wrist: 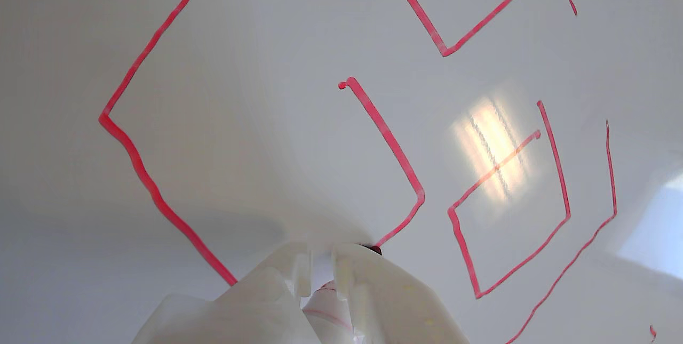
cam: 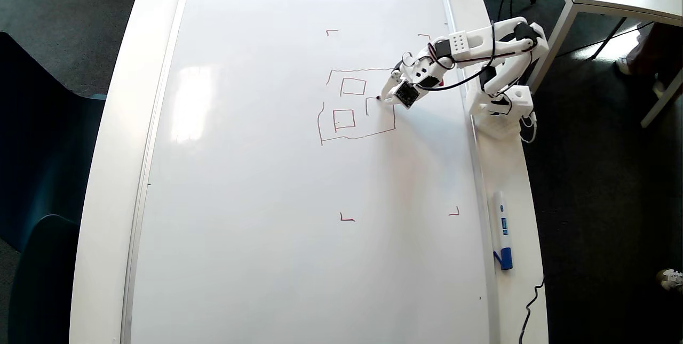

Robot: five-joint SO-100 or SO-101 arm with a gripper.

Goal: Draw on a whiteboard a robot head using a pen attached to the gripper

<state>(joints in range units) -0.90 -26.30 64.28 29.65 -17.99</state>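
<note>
The whiteboard (cam: 267,200) fills the table top. The robot head (cam: 356,105) is a wobbly red square outline holding two small closed squares and a third, part-drawn one on the right. My gripper (cam: 388,94) is shut on the pen (cam: 382,97), whose red tip touches the board at the end of the part-drawn square. In the wrist view the gripper (wrist: 323,261) rises from the bottom edge, the pen (wrist: 328,293) clamped between its white fingers, and its tip (wrist: 375,249) meets the fresh red line (wrist: 395,152).
Small red corner marks (cam: 347,218) lie around the drawing area. A white-and-blue marker (cam: 502,229) lies on the table rim at the right. The arm's base (cam: 501,104) stands on the right rim, and a black cable (cam: 531,306) runs at the lower right.
</note>
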